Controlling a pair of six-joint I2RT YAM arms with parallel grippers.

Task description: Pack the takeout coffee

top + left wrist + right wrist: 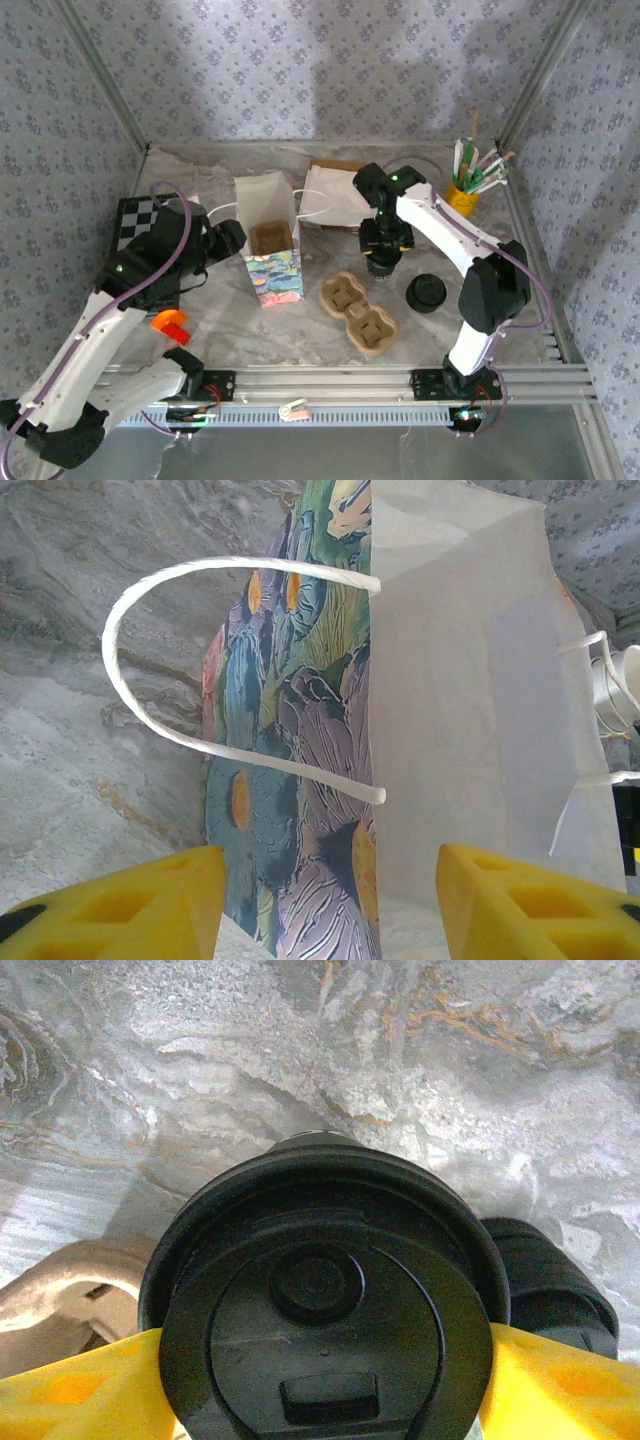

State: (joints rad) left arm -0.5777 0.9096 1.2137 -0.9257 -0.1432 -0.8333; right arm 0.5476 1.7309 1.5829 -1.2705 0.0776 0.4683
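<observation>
Two right fingers (70, 1395) flank the coffee (320, 1310) on the counter (300, 330) behind the tray (355, 312), contact unclear; grasping seems in hand, next a firm clamp and lift into a hollow; left fingers (120, 910) stand apart by the bag (460, 680).

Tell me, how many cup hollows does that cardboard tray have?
2. In the cardboard tray, one hollow is at its far-left end and the other at its near-right end. Both are empty; none looks hidden.
</observation>
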